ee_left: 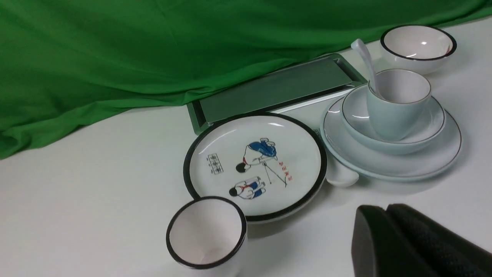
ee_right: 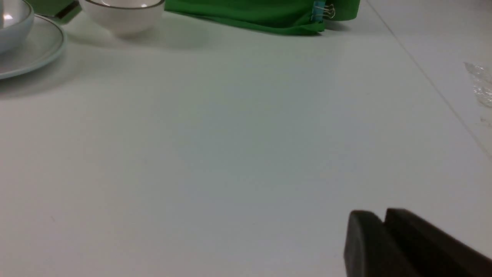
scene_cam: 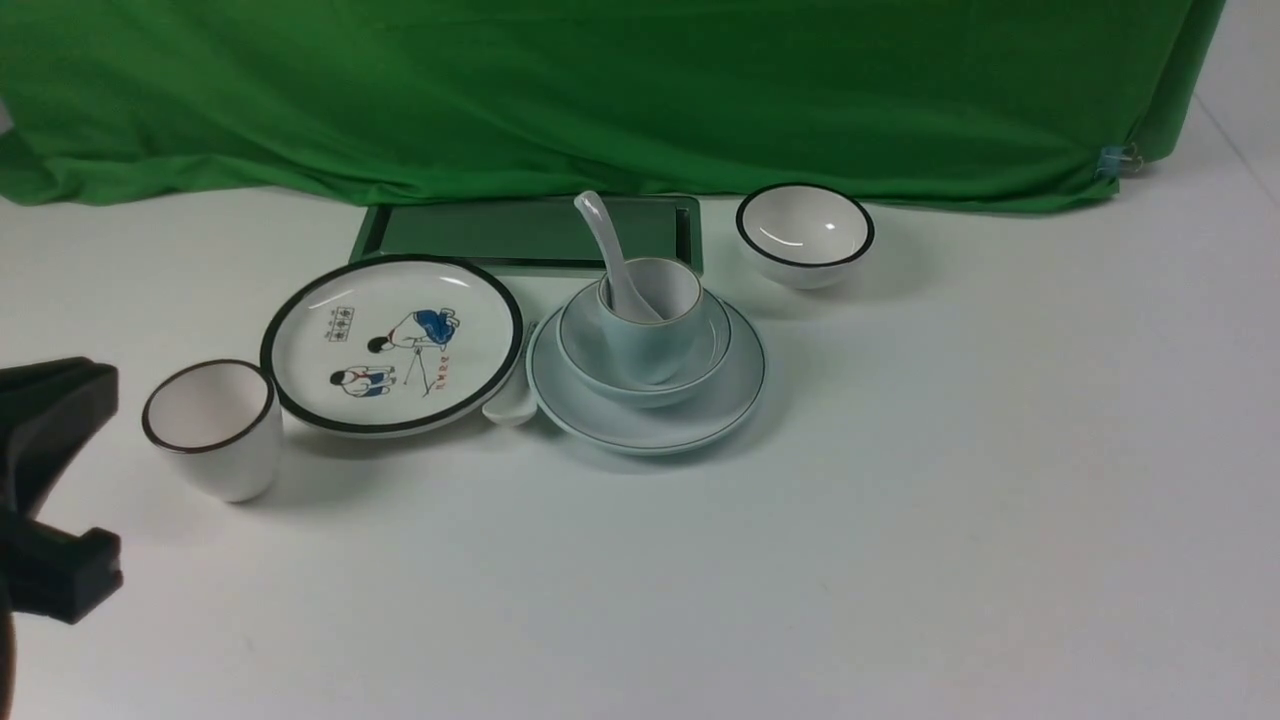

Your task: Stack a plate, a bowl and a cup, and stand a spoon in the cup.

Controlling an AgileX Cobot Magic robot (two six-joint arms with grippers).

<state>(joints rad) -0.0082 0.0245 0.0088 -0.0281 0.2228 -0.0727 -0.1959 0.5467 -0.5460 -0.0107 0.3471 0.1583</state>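
The cartoon plate (scene_cam: 392,345), white with a black rim, carries the only writing in sight: a small boxed block of black characters and a short line of red ones beside two drawn figures, all too small to read. The pale blue-green plate (scene_cam: 720,405) sits on the white bench (scene_cam: 900,520) just right of it, with the shallow blue bowl (scene_cam: 705,365) on it, the blue cup (scene_cam: 650,340) in the bowl, and the white spoon (scene_cam: 608,245) standing in the cup, handle leaning up and left. A second white spoon (scene_cam: 510,405) lies half hidden between the two plates. A black-rimmed white cup (scene_cam: 215,425) stands at the left, a black-rimmed white bowl (scene_cam: 805,235) behind at the right, and a dark green tray (scene_cam: 480,232) is partly tucked under the green cloth (scene_cam: 600,90).

The left pincer (ee_left: 384,231) is clenched, empty, and cut off by the frame edge. The right pincer (ee_right: 382,238) shows only in its wrist view, its jaws close together with a thin gap, grasping nothing.
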